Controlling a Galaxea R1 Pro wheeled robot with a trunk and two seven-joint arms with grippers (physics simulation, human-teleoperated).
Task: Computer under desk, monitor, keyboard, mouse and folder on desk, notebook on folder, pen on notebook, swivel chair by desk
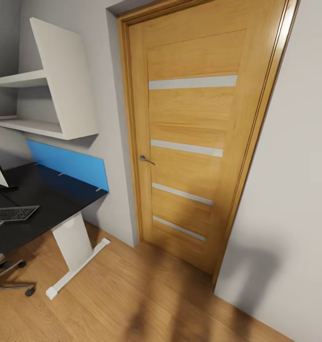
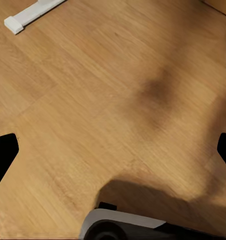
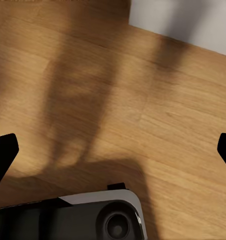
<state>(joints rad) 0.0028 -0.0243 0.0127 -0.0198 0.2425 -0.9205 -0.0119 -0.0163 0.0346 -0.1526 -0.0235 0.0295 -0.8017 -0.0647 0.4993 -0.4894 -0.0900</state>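
Keyboard on desk beside closed oak door; both end effectors apparently wide apart.

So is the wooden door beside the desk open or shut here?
Shut. In the head view the door sits flush within its frame, with no gap at either edge, and its handle is level.

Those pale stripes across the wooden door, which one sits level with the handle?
The second stripe from the top. Its left end lies just above and beside the metal handle on the door; the other three sit well above or below it.
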